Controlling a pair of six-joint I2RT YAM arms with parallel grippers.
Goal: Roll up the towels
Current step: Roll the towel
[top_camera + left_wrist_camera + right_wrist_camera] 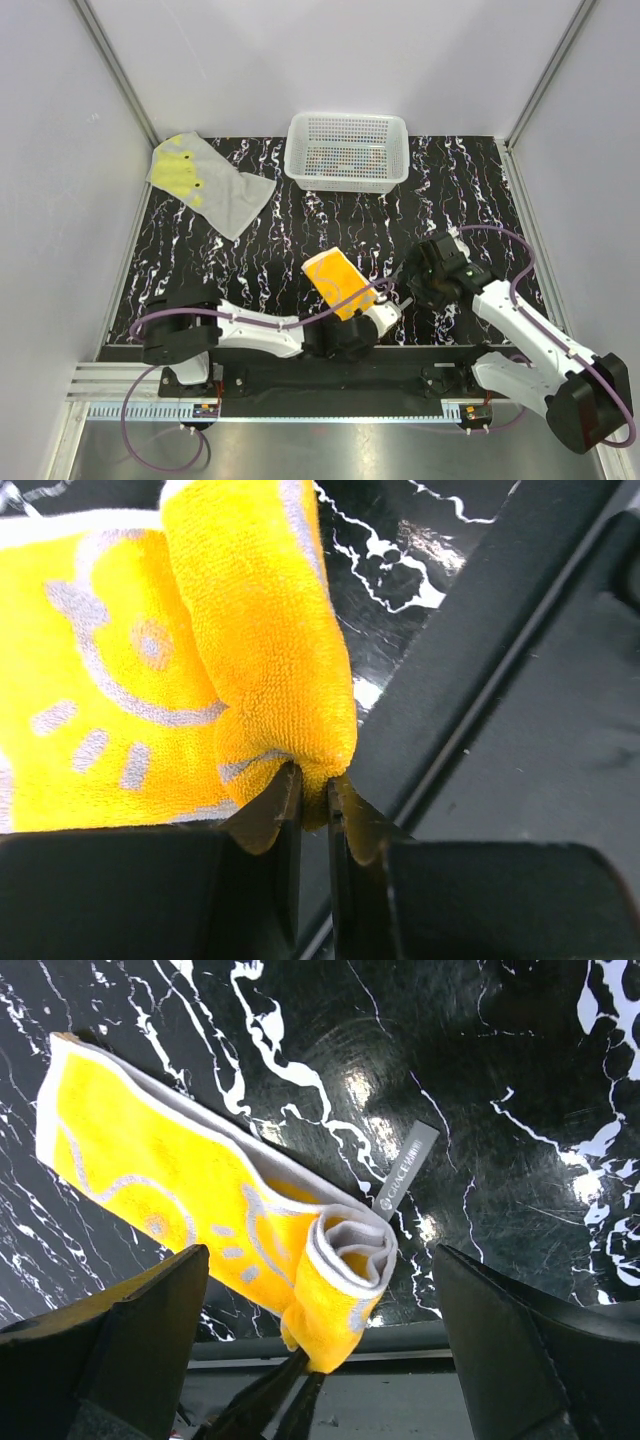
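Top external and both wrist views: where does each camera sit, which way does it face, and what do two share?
Top external: above and behind the bases, looking down on the table; both arms show.
Left wrist: on the left arm, looking along the left gripper, shut on the orange towel.
Right wrist: on the right arm, looking down between the fingers of the open right gripper.
Shared: both wrist views show the towel's rolled end.

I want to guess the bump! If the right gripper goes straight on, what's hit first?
Probably the orange towel: its rolled end lies ahead of the right gripper, between its open fingers. Depth is unclear.
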